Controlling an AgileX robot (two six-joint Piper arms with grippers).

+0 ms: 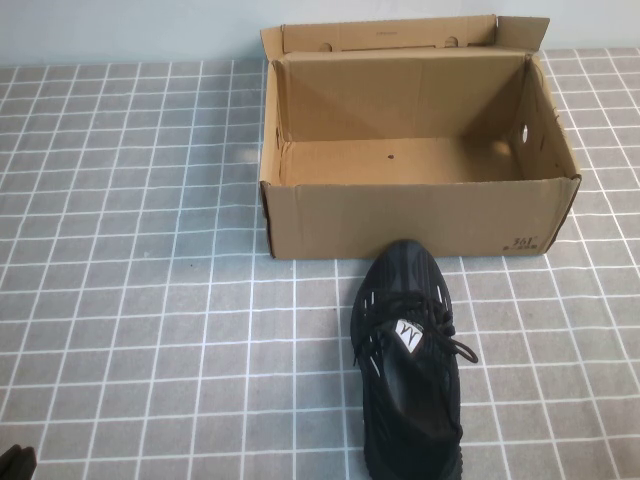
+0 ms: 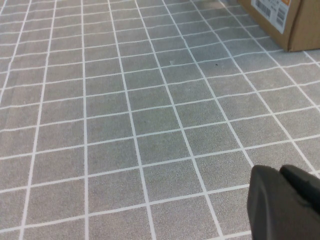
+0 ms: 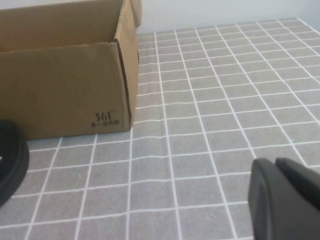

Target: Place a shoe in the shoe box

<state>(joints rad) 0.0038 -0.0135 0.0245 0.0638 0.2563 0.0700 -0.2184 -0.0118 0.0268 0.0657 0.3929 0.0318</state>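
Observation:
The black knit shoe (image 1: 408, 360) lies on the table in front of the shoe box (image 1: 420, 215), toe against the box's front wall, heel toward me. The brown cardboard box is open and empty, its lid flap standing at the back. My left gripper (image 2: 280, 172) is shut and empty, low at the near left corner of the table (image 1: 15, 462), far from the shoe. My right gripper (image 3: 274, 165) is shut and empty, out of the high view, off to the right of the box (image 3: 65, 90). The shoe's toe (image 3: 10, 160) shows at the edge of the right wrist view.
The table is covered by a grey cloth with a white grid (image 1: 130, 250). A corner of the box with a white label (image 2: 272, 12) shows in the left wrist view. Open cloth lies to the left and right of the shoe.

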